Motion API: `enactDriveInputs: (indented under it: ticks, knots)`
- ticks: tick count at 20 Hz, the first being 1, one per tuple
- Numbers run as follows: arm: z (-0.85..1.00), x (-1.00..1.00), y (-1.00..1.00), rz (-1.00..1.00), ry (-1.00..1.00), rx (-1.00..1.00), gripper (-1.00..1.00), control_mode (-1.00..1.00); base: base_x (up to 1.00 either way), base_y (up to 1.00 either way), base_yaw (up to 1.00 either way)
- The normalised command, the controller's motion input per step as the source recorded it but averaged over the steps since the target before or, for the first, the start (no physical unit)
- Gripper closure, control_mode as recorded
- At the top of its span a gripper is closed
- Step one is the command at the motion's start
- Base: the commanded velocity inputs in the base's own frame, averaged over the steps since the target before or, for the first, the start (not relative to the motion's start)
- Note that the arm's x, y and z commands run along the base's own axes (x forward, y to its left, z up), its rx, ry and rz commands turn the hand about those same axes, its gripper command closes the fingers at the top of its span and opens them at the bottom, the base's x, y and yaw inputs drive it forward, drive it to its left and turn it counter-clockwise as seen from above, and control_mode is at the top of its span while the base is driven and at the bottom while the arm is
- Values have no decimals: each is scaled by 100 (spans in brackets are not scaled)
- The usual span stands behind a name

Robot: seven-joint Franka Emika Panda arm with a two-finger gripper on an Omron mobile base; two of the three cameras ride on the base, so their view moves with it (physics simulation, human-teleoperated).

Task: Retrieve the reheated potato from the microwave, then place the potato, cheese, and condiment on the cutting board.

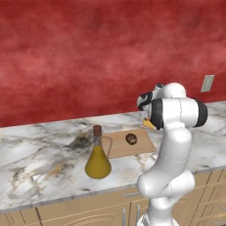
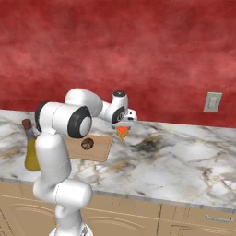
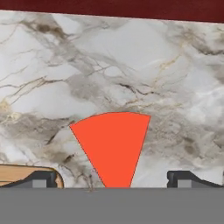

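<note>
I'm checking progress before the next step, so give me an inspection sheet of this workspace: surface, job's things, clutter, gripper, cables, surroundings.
Surface: marble counter, dark smudge beside the board.
Job's things: potato on the cutting board; cheese on the counter just off the board; bottle upright, off the board.
Clutter: nothing seen.
Gripper: gripper open above the cheese, fingers either side.
Cables: nothing seen.
Surroundings: red wall, wall outlet, wooden cabinets below.

Mottled red wall (image 1: 88, 57) ahead of me, white socket (image 2: 212, 102) on it, veined marble counter (image 2: 184, 161), tan cabinet fronts (image 1: 66, 214) below its front edge.
</note>
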Motion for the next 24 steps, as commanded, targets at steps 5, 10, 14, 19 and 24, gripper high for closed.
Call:
enactDriveInputs:
  ticks: [5,10,14,19,24]
  knots:
    - [-22,34,-4,0,0,0,-100,-100,0,0,0]
    - [-12,11,0,0,1,0,-100,-100,0,0,0]
    - [-12,0,0,0,0,0,-100,-100,0,0,0]
    - [-16,-15,10,0,0,0,-100,-100,0,0,0]
    - [-19,-11,20,0,-5,0,-100,-100,0,0,0]
